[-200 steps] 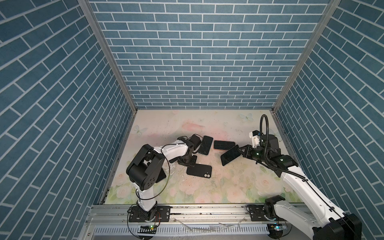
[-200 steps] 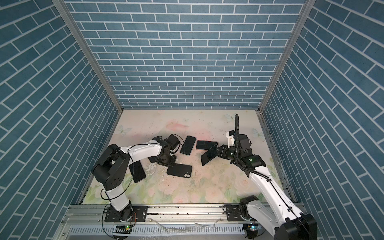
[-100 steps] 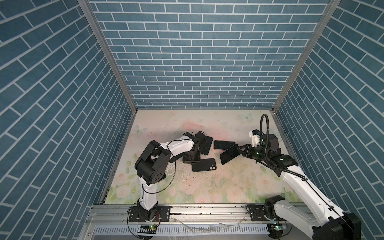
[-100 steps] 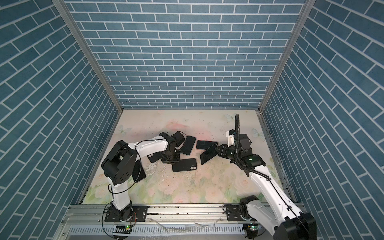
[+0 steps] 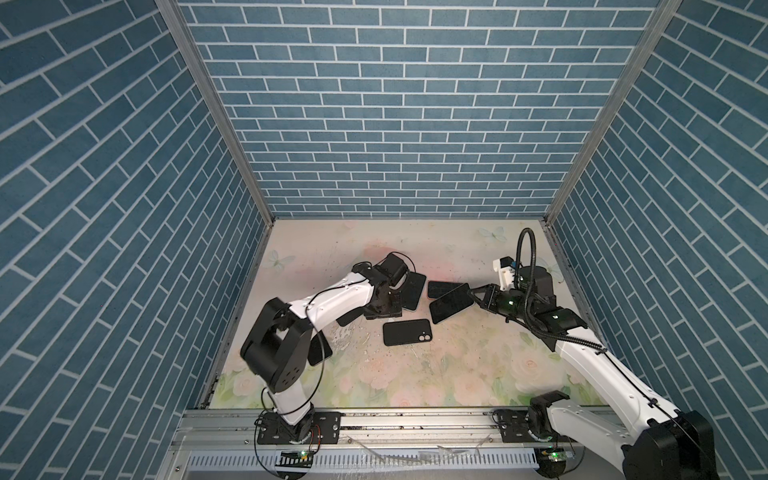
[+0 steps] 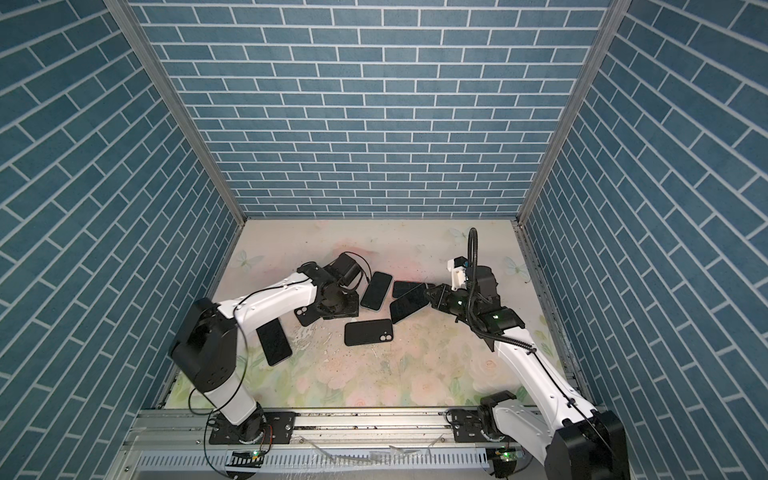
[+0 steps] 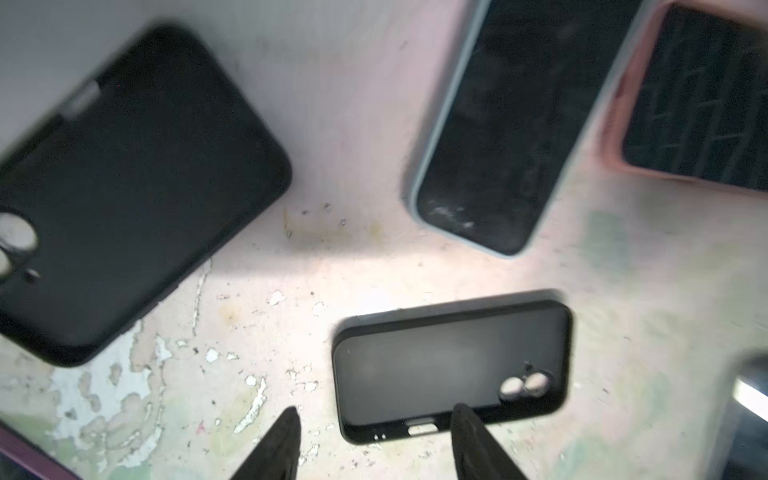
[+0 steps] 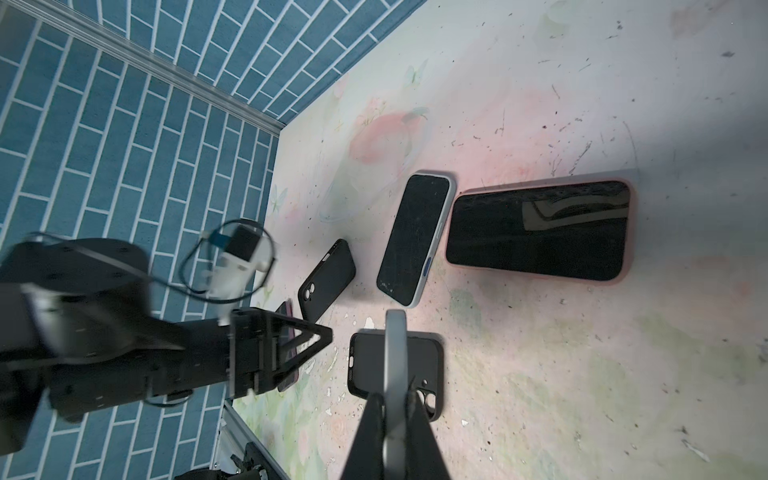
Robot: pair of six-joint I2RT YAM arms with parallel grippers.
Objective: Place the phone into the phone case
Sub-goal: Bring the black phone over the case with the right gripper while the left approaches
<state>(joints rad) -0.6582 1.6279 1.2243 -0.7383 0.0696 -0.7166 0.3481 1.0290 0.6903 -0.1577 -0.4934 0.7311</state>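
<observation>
Your right gripper (image 8: pixel 392 397) pinches the slim silver-edged, dark-screened phone (image 5: pixel 451 306) by its edge, tilted off the floral table mat (image 5: pixel 457 374). Your left gripper (image 7: pixel 374 415) is spread wide and empty over the black soft phone case (image 7: pixel 440 365), which lies flat.

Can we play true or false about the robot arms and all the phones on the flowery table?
1. The right gripper is pinching a phone and holding it up off the table. True.
2. The left gripper is squeezing the empty black case. False: its jaws are open and grip nothing, and the case lies on the table.
3. The empty black case lies flat with its hollow side up. True.
4. The phone in the pink case is up in the air. False: it lies on the table, screen up.
</observation>
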